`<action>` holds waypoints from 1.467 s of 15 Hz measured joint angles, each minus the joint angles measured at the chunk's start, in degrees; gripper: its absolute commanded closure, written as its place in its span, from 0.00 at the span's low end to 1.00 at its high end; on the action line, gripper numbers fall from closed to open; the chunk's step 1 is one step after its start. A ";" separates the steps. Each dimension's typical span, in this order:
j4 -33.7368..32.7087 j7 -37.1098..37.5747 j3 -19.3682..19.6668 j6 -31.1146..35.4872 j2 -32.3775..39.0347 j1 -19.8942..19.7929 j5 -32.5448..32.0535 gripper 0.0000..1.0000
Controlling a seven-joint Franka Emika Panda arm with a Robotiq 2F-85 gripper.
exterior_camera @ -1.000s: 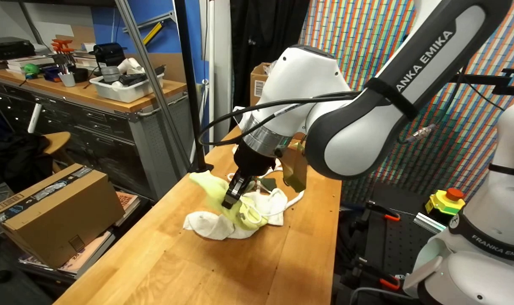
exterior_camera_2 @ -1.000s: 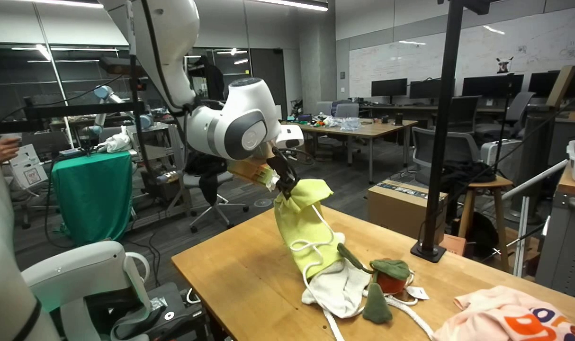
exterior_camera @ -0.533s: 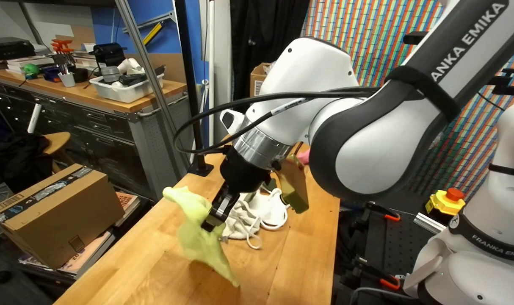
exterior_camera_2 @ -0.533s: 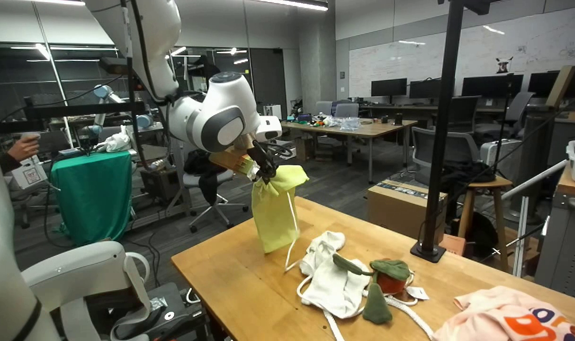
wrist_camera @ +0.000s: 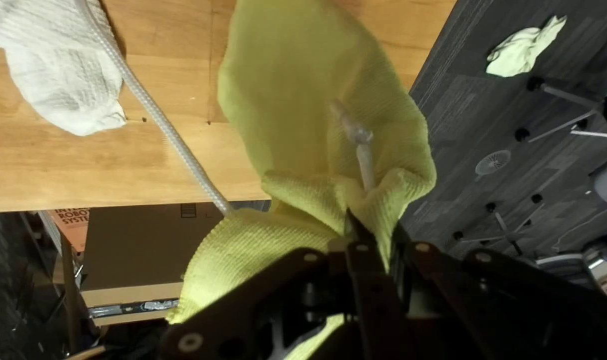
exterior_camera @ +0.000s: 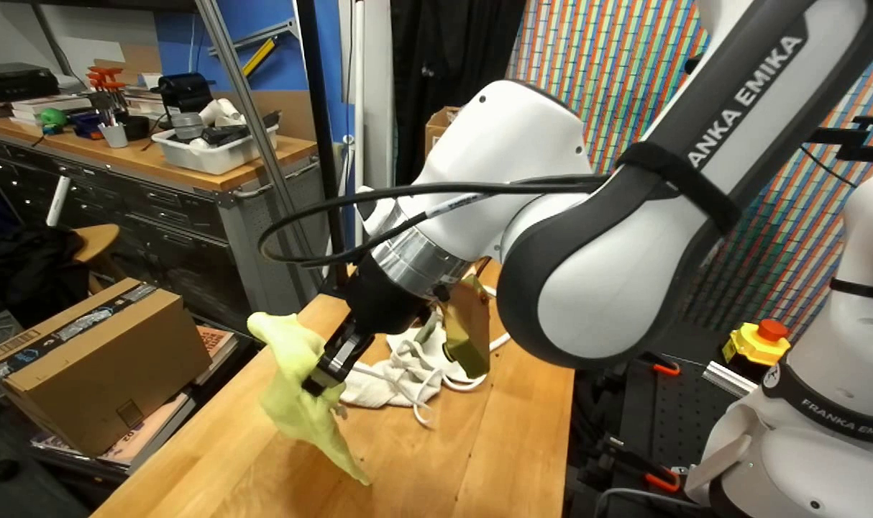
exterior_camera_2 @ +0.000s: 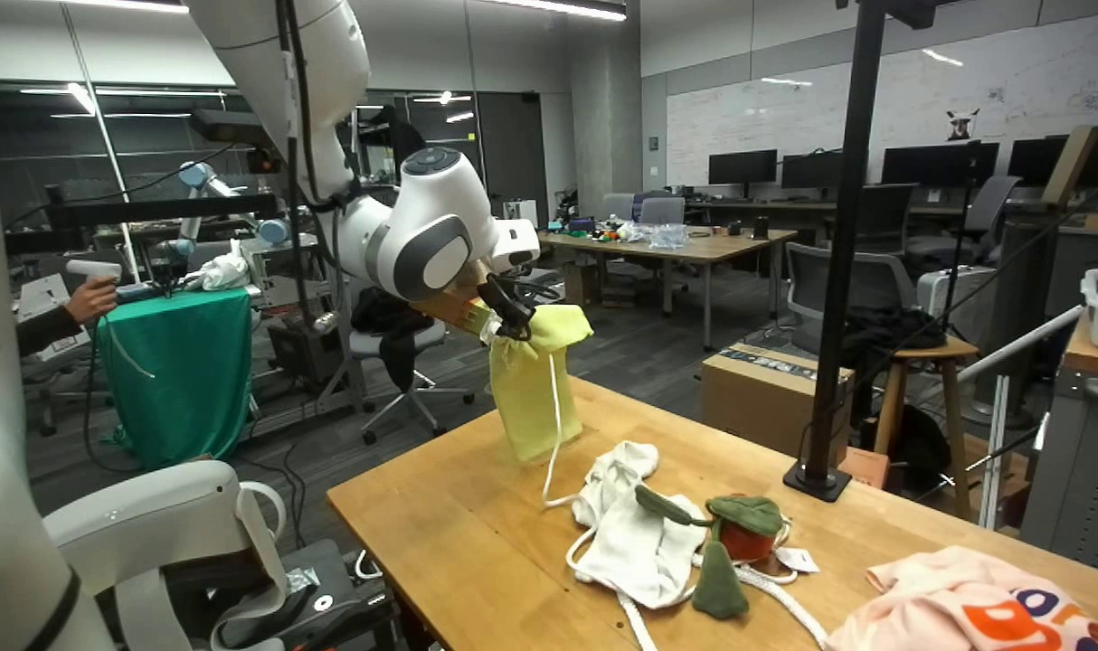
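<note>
A cardboard box point(exterior_camera_2: 771, 402) stands beyond the wooden table point(exterior_camera_2: 459, 529), where a crumpled white cloth point(exterior_camera_2: 644, 553) lies beside a leafy plush toy point(exterior_camera_2: 746, 515). The gripper point(wrist_camera: 377, 234) is clenched on the gathered neck of a yellow-green drawstring pouch point(exterior_camera_2: 533, 402), which hangs beneath it near the table's edge, long axis close to upright with a slight lean; whether its bottom touches the wood I cannot tell. A white cord point(wrist_camera: 165, 127) trails from the pouch toward the white cloth.

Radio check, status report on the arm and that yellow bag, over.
End effector pinching yellow bag by its gathered neck. Hanging over wooden table. Possible snag: drawstring trailing toward white cloth.
</note>
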State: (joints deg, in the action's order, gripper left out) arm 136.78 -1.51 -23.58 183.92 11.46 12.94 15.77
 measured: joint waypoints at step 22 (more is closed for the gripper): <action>-30.51 13.89 11.32 -43.77 10.38 17.92 -28.83 0.92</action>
State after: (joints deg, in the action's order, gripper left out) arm 106.26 12.39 -12.25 140.15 21.84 30.86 -13.06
